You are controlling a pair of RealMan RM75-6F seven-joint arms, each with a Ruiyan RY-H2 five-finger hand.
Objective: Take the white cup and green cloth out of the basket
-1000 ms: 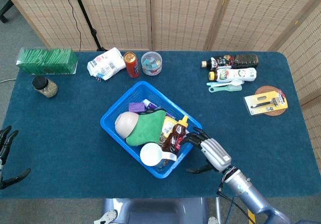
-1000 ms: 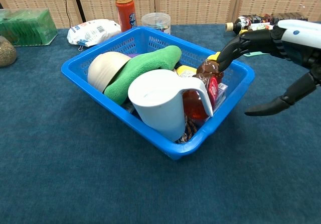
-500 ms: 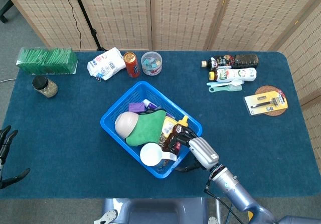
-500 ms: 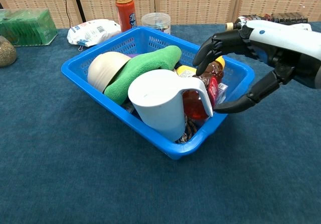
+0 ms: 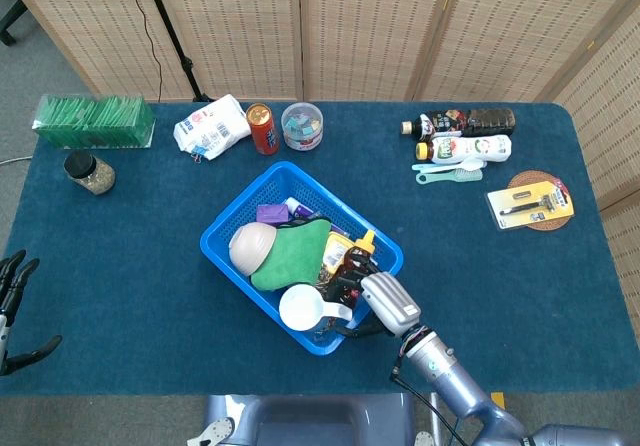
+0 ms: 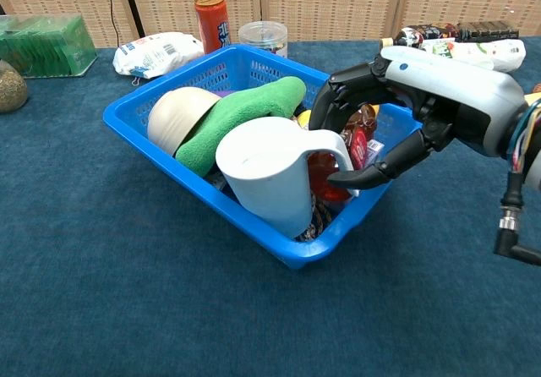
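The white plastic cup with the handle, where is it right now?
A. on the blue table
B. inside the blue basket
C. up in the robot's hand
B. The white plastic cup sits inside the blue plastic basket, and the right hand reaches beside it without holding it.

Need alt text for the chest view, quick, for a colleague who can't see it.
The right hand, fingers spread, reaches into a blue basket beside the handle of a white cup. A green cloth lies behind the cup, draped against a beige bowl.
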